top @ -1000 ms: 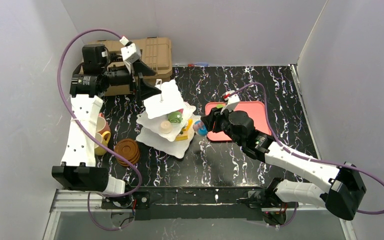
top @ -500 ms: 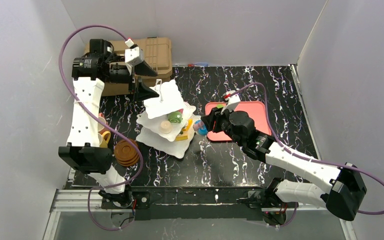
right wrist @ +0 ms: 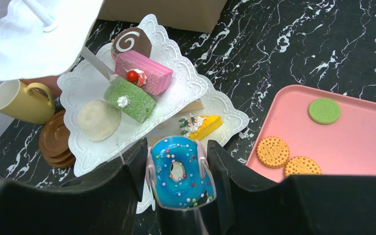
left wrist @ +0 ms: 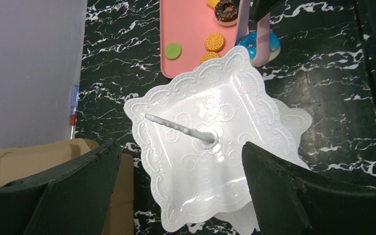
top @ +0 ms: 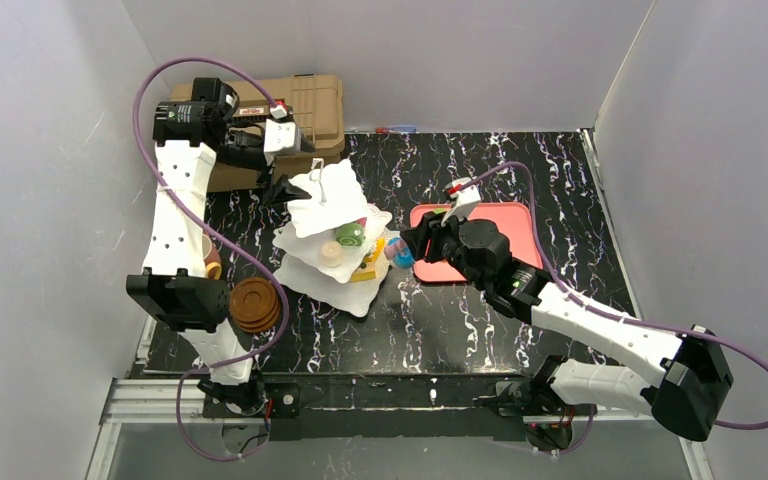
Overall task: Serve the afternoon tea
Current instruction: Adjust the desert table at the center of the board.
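Note:
The white three-tier stand (top: 325,195) is at mid-table, its top plate (left wrist: 200,147) bare around the centre rod. My left gripper (left wrist: 182,147) hangs open above that plate's rear edge, touching nothing; it is also in the top view (top: 288,165). Its middle tier (right wrist: 176,95) carries a green roll (right wrist: 129,99), a pink cake (right wrist: 144,73), a chocolate swirl (right wrist: 130,43) and a cream round (right wrist: 99,120). A yellow slice (right wrist: 203,126) lies on the bottom tier. My right gripper (right wrist: 177,147) is shut on pink tongs (right wrist: 152,169) that pinch a blue doughnut (right wrist: 188,188) beside the stand's right edge.
A yellow cup (right wrist: 22,100) and stacked brown saucers (top: 254,305) sit left of the stand. The pink tray (top: 505,225) on the right holds biscuits (right wrist: 272,152) and a green cookie (right wrist: 324,110). A tan case (top: 315,110) is at the back left.
My left gripper has turned and come down a little above the stand's top tier, jaws a little wider. The right arm and doughnut have stayed put.

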